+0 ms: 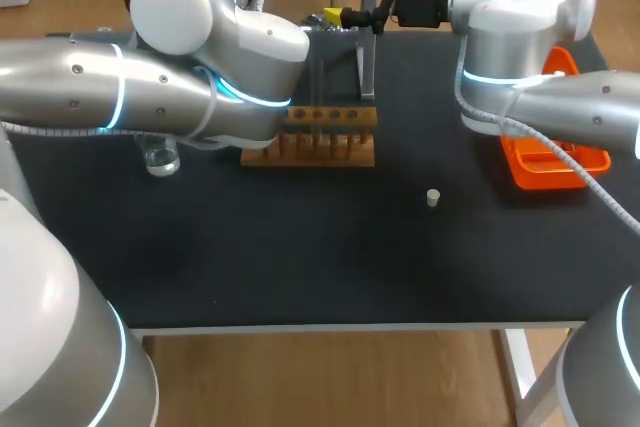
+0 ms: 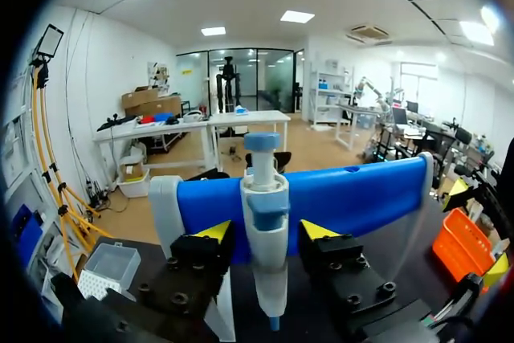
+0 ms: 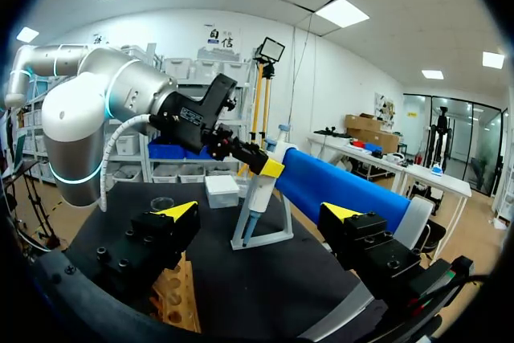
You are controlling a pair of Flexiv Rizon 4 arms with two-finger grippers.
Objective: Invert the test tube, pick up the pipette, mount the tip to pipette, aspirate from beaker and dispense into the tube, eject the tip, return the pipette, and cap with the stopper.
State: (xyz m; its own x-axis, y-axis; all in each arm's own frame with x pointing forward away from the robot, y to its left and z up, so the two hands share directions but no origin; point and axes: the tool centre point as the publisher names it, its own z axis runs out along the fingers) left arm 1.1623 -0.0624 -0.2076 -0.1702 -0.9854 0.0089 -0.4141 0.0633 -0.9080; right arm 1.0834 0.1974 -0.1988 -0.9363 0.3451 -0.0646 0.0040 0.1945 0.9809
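As left end effector gapes, pipette stands between

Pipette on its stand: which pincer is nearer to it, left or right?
Left. The left pincer straddles the pipette, one open finger on each side. The right pincer hangs open further back, the pipette ahead of its fingers.

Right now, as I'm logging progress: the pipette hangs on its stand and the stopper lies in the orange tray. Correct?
Not quite. The head view shows the stopper lying on the bare table, apart from the orange tray. The pipette does hang on its stand.
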